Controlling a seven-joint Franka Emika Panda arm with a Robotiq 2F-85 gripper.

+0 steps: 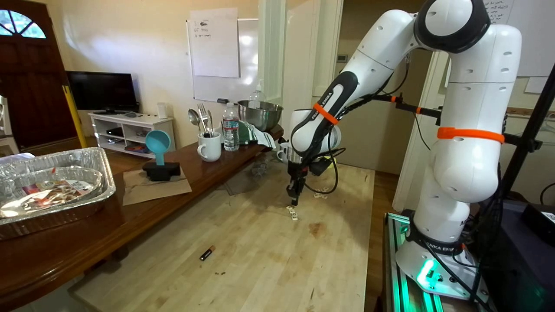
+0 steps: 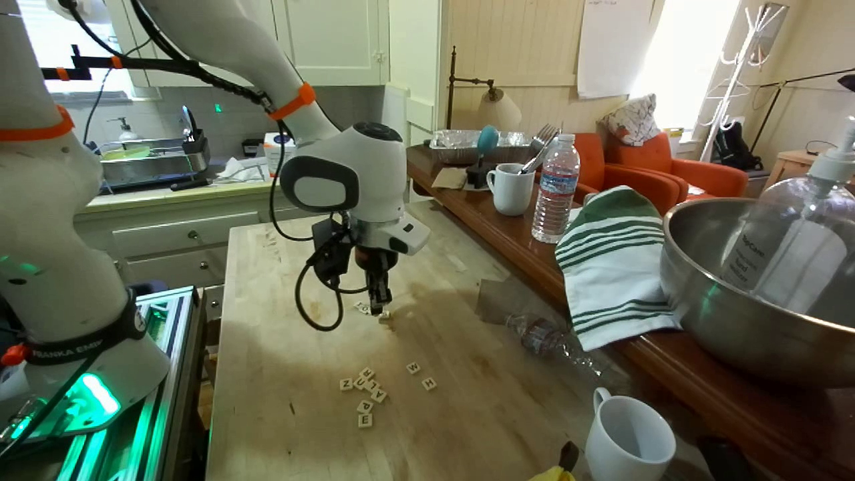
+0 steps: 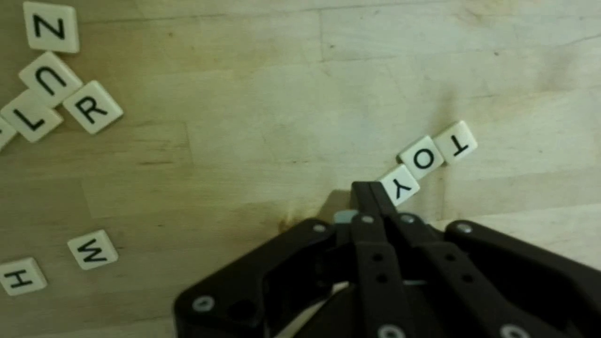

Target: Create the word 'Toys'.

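A Robotiq gripper (image 3: 368,185), fingers (image 3: 367,202) meeting on nothing visible, stands between a half-hidden whitish piece (image 3: 345,216), left in the wrist view, and Y tile (image 3: 401,182), O tile (image 3: 421,158) and T tile (image 3: 456,142), likely its guide line, running right and far.

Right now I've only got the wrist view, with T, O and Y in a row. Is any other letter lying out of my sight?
Observer: Yes, at least one: an exterior view shows an E, farther from the gripper than the N you can see.
Operator: Noted. Anything besides letters on the table that I'm missing?
Observer: A battery lies on it in an exterior view, well apart from the gripper.
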